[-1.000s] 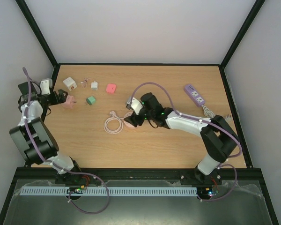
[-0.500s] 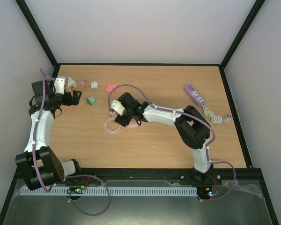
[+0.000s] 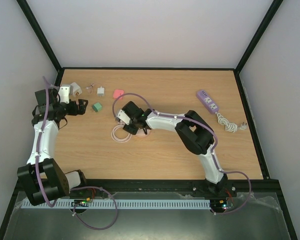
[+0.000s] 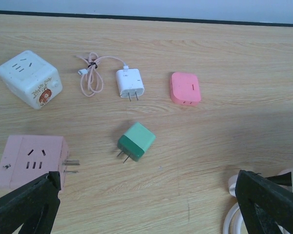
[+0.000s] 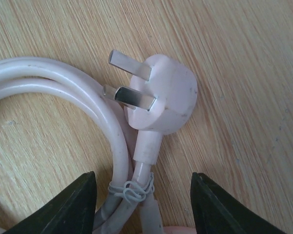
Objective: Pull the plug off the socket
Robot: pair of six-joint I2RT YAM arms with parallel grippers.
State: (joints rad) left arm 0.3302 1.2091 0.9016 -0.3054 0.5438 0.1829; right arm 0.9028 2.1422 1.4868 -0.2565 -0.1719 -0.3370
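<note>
Right wrist | right hand [image 5: 142, 207] apart over cable plug [image 5: 168, 92] | left hand [image 4: 146, 209] apart, near left edge of table [image 3: 165, 160]

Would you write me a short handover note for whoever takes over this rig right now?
Left gripper: open, empty, near the green adapter.
Right gripper: open, empty, fingers either side of the coiled cable, above the socket, which it mostly hides.
The cable's plug lies free on the table, prongs bare; a pink cube with bare prongs lies by the left fingers.
Done: cannot tell whether anything sits in the socket.
Left: check the socket, pull any plug found there.
</note>
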